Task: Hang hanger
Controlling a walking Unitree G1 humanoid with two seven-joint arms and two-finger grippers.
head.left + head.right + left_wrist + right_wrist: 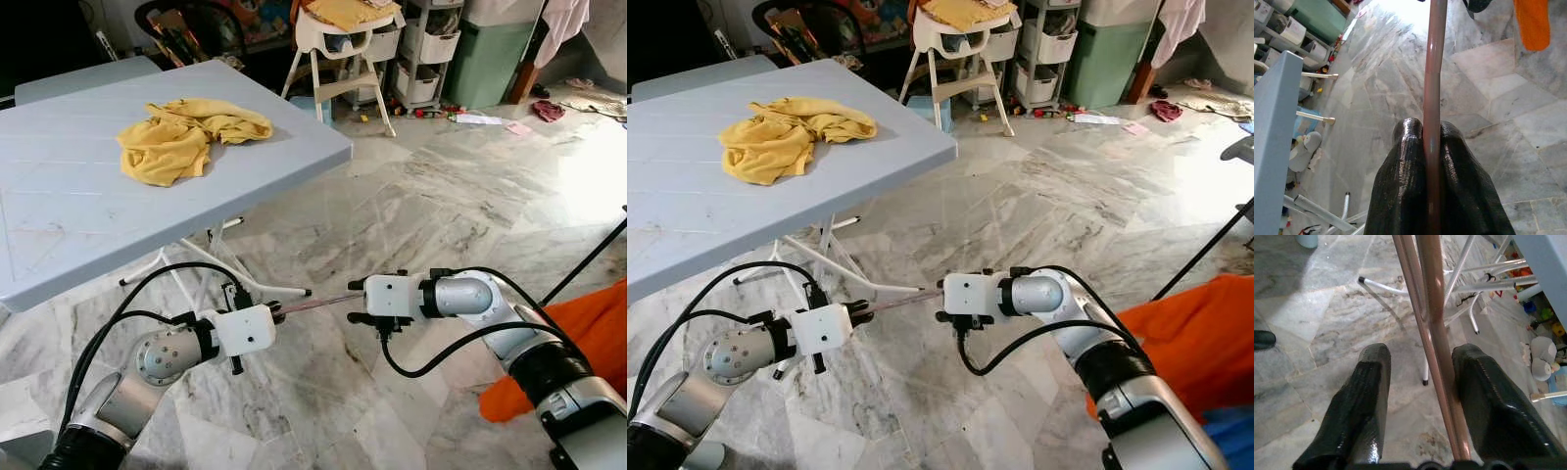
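Both arms are reaching toward each other low above the marble floor (411,215), and a thin brownish hanger (315,303) is spanning the gap between them. Left pincer (1431,147) is clamping tight on one end of the hanger. Right pincer (1420,382) is standing spread, the rod lying against one finger (1488,391) and apart from the other. Beyond the left pincer, a grey table (59,225) is carrying a crumpled yellow cloth (186,137). An orange cloth (1195,333) is lying beside the right arm.
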